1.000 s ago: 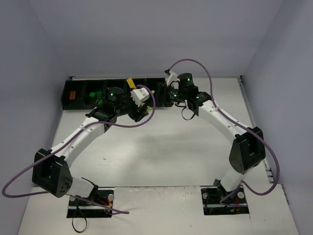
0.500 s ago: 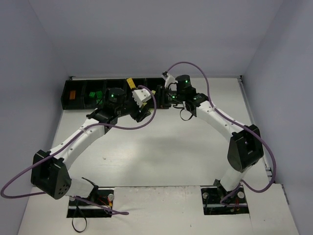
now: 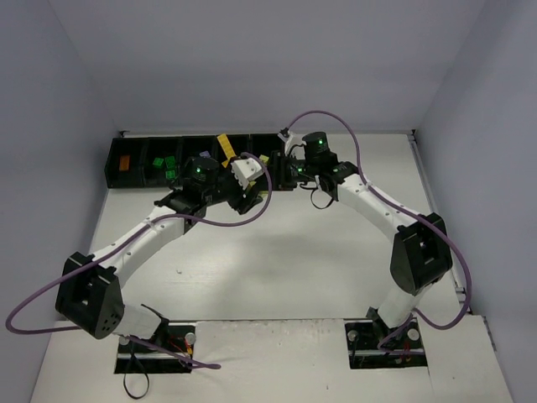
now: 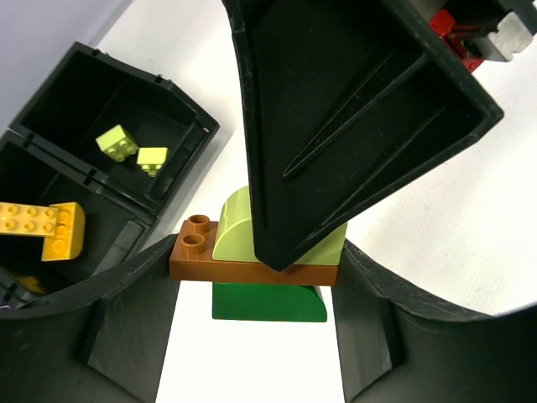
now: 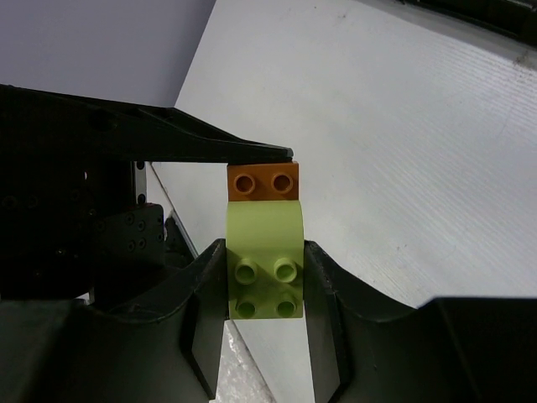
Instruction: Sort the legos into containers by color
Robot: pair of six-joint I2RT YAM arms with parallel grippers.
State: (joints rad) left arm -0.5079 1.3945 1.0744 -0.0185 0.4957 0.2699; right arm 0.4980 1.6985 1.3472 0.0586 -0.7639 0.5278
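A curved lime brick is sitting on a brown plate over a green brick, just beside the bins. Both arms are reaching forward, tips meeting: the right gripper is pinching the lime brick, and the left gripper is clamping the brown plate.

the right gripper has matt black plastic fingers; between them a smooth, faintly glossy lime plastic brick, an equally shiny orange-brown brick beyond it. table: matt white, finely ribbed.
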